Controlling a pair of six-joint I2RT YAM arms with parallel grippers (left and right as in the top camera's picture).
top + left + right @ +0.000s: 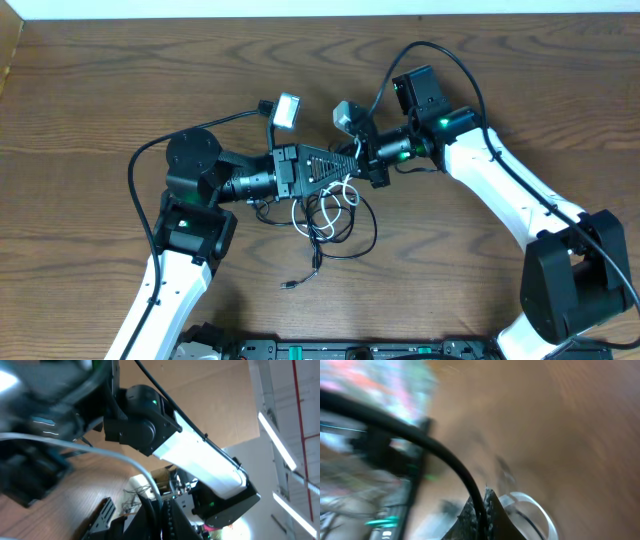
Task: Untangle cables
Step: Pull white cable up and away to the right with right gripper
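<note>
My right jaws pinch the black cord (455, 467), left jaws the white cord (125, 460) (both narrow); cables (330, 215) lie looped, untangling barely begun.

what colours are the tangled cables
Black and white; the cables show best in the overhead view.

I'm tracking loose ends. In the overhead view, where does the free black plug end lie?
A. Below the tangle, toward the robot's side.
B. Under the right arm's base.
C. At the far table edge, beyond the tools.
A: the plug end lies on the table below the tangled cables.
</note>
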